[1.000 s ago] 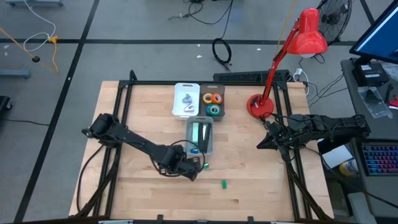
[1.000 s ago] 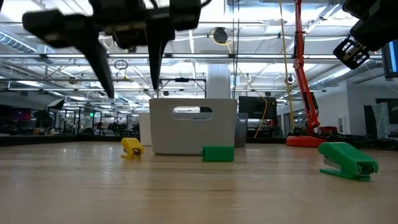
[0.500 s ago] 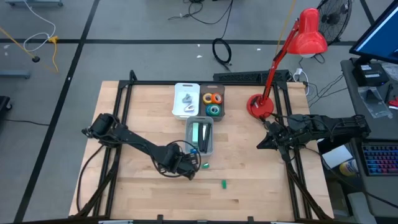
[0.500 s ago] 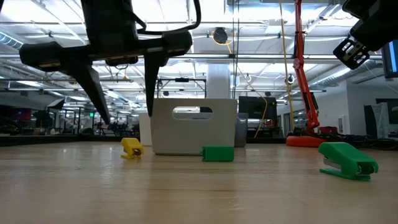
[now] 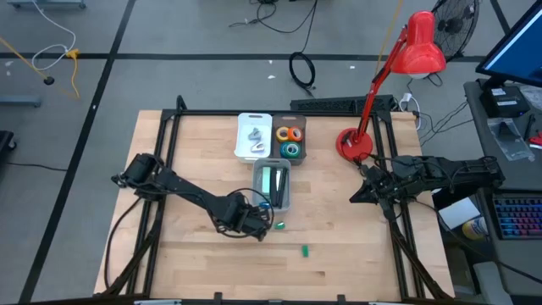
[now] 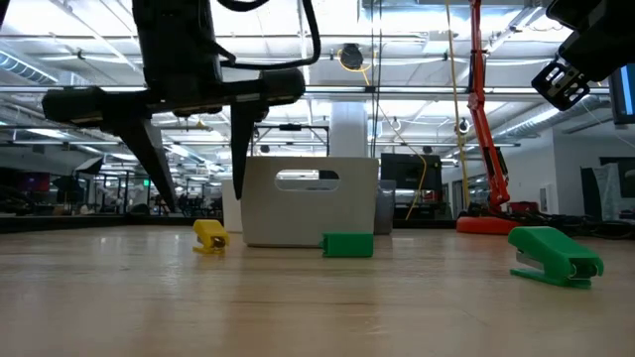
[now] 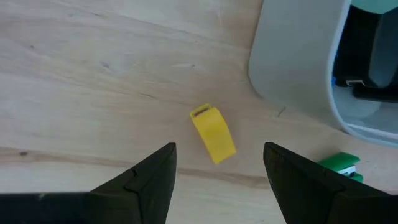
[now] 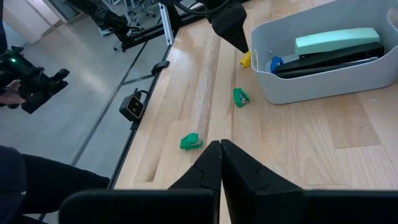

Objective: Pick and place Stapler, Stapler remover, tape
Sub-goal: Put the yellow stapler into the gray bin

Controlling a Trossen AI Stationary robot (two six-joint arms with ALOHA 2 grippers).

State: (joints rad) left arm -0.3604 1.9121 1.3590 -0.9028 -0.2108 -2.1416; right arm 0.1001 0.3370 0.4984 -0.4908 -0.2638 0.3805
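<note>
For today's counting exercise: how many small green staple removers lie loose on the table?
0: the green things are mini staplers, one just beside the grey bin's near end, another farther out on open wood. Any inside the bins could be hidden.

Tape rolls (image 5: 290,141) in bin (image 5: 299,155); staplers (image 5: 273,181) in tray (image 5: 257,185).

Pale wood table (image 5: 186,152), smooth and matt.
Plastic throughout: grey bin (image 7: 298,56), glossy yellow clip (image 7: 213,132), green stapler (image 6: 554,256).
</note>
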